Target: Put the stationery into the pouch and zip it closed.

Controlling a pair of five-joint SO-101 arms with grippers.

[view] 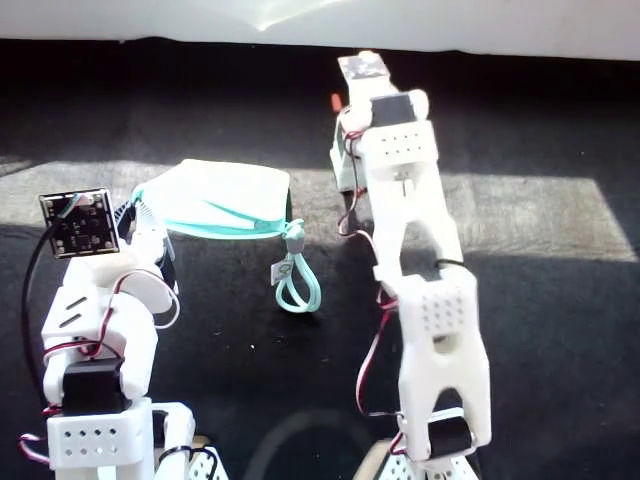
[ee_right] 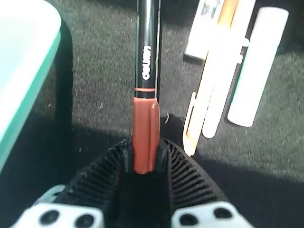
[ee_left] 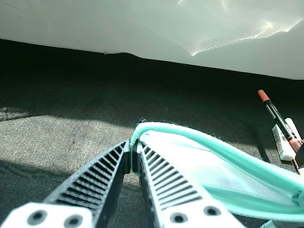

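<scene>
Over the dark worktop (view: 200, 380), your right jaws clamp the pen (ee_right: 146, 71) by its red cap, long axis pointing straight out from them. To their left lies the pouch (view: 215, 195), its rim pinched tight in your left jaws.

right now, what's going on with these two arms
The left claw is shut on the rim of the mint-zipped pouch, holding it on the dark mat. The right claw is shut on the red cap of a black pen beside it. A white tube and a cream-and-orange stick lie near the pen, outside the pouch.
</scene>
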